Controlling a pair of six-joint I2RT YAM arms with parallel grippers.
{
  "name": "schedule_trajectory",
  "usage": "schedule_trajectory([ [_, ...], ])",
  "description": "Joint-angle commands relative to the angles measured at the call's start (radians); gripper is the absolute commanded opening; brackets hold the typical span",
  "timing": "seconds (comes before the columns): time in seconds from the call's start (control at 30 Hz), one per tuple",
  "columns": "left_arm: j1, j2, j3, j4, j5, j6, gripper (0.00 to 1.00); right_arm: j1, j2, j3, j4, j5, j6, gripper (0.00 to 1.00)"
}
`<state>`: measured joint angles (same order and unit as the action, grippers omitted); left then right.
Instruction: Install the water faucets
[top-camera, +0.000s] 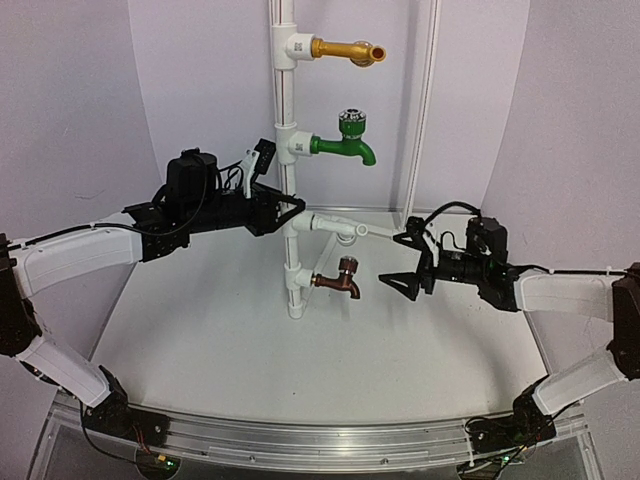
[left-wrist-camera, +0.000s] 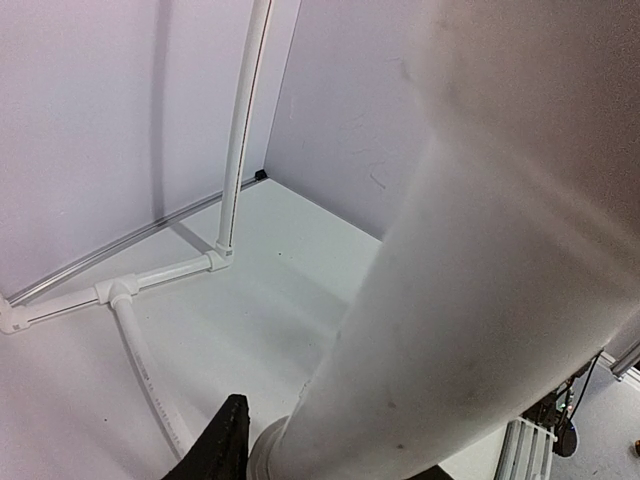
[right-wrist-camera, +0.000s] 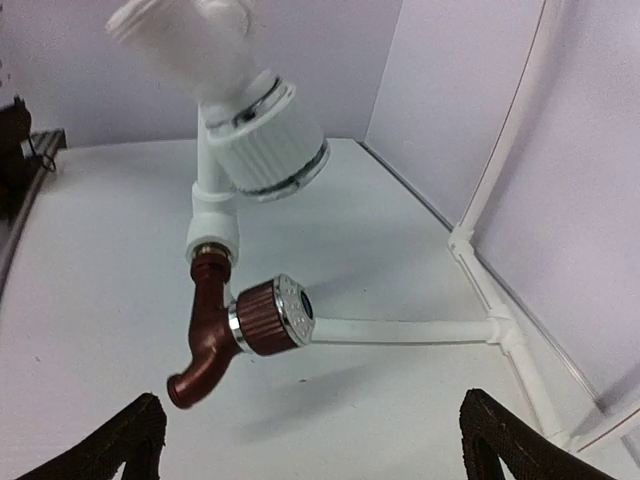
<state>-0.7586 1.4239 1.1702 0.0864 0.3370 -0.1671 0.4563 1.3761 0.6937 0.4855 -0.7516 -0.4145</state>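
Note:
The copper water faucet (top-camera: 338, 281) with its ribbed round knob (right-wrist-camera: 270, 316) is screwed into the lowest tee of the upright white pipe (top-camera: 290, 180), spout (right-wrist-camera: 200, 370) pointing down. My right gripper (top-camera: 392, 258) hangs just to the right of it, open, with both fingertips (right-wrist-camera: 140, 430) well apart and nothing between them. The faucet sits ahead of the right gripper (right-wrist-camera: 312, 425), untouched. My left gripper (top-camera: 290, 215) is shut on the upright pipe (left-wrist-camera: 450, 330) above the faucet. One dark finger (left-wrist-camera: 225, 445) shows beside the pipe.
Higher on the pipe sit a gold faucet (top-camera: 345, 50), a green faucet (top-camera: 345, 145) and a white faucet (top-camera: 340, 228) with a ribbed white knob (right-wrist-camera: 265, 150). Thin white tubing (right-wrist-camera: 500, 330) runs along the back floor and up the corner. White walls enclose the table.

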Motion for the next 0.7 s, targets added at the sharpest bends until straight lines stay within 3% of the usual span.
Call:
schedule_trajectory([
  [0.0,-0.019,-0.017,0.035,-0.058,0.075,-0.204,0.0,0.015,-0.037,-0.107,0.074,0.163,-0.431,0.98],
  [0.1,-0.019,-0.011,0.039,-0.065,0.079,-0.206,0.0,0.051,-0.031,-0.188,0.259,0.248,-0.574,0.98],
  [0.37,-0.019,-0.015,0.018,-0.055,0.071,-0.216,0.0,0.128,0.063,-0.329,0.707,0.317,-0.77,0.98],
  [0.67,-0.019,-0.022,0.008,-0.046,0.074,-0.218,0.0,0.26,0.303,-0.371,1.123,0.433,-0.973,0.98],
])
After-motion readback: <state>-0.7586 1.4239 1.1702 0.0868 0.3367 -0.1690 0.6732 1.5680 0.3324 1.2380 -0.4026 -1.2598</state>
